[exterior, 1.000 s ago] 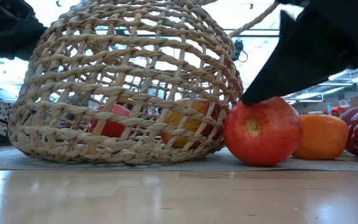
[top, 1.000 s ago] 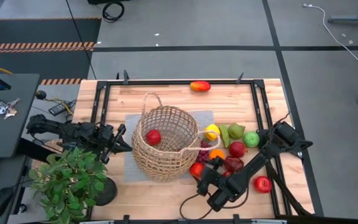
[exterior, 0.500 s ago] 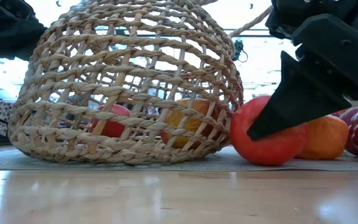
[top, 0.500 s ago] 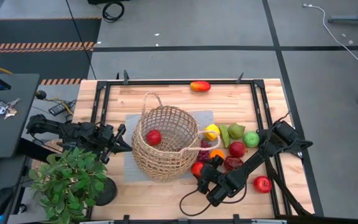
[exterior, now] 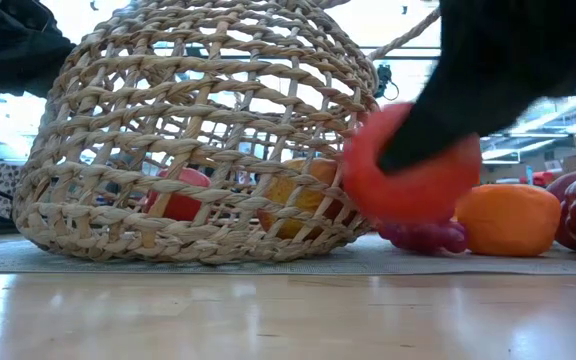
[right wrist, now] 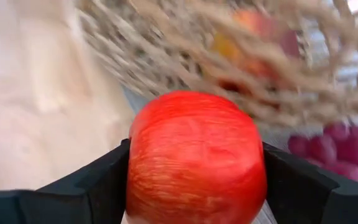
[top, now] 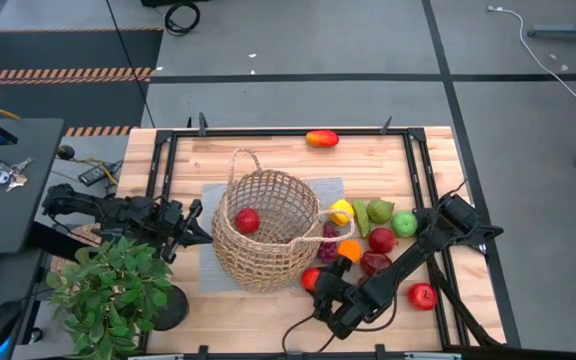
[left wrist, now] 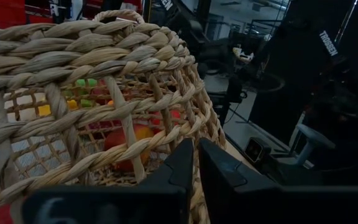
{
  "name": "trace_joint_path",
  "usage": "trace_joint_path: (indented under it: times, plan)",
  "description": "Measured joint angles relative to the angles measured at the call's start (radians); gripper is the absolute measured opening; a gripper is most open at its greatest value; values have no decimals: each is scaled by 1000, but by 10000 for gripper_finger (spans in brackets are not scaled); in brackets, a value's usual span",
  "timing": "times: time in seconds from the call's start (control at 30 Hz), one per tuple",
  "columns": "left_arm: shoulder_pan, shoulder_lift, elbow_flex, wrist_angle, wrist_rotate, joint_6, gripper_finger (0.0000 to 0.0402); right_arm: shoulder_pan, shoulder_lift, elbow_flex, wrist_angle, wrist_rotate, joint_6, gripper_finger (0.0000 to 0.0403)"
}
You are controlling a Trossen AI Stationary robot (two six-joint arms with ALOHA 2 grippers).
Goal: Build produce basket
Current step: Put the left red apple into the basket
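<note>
The tan wicker basket (top: 266,235) stands on a grey mat (top: 210,262) with a red apple (top: 247,220) inside. My right gripper (top: 322,288) is just off the basket's near right side, shut on another red apple (right wrist: 196,155), which also shows in the low view (exterior: 413,165). My left gripper (top: 194,224) is at the basket's left side, shut on nothing. An orange (top: 349,248), grapes (exterior: 428,236), a lemon (top: 340,211), pears (top: 371,213) and more apples (top: 382,240) lie to the basket's right. A mango (top: 321,138) lies at the far edge. My right gripper pinches the red apple by two opposite sides (right wrist: 138,168) between its two fingers (right wrist: 101,183). The apple is lifted clear of the mat, close to the basket's wall. My left gripper holds nothing between its two fingers (left wrist: 180,167), coming level from the table's left.
A leafy potted plant (top: 113,290) stands at the near left corner, beside my left arm. A red apple (top: 423,296) lies near the right edge. A black frame (top: 268,131) runs round the tabletop. Bare wood lies in front of the basket (top: 258,315).
My right gripper has closed round the red apple that lay on the mat, lifted it clear and carried it toward the table's left, up against the basket's wall. The grapes behind it now show.
</note>
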Motion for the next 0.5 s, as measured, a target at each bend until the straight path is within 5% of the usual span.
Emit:
trace_joint_path:
  times: [0.27, 0.5]
  plan:
    - [0, 0, 0, 0, 0, 0, 28, 23, 0, 215, -76, -25, -157, 311]
    - [0, 0, 0, 0, 0, 1, 35, 57, 0, 402, -76, 85, -418, 310]
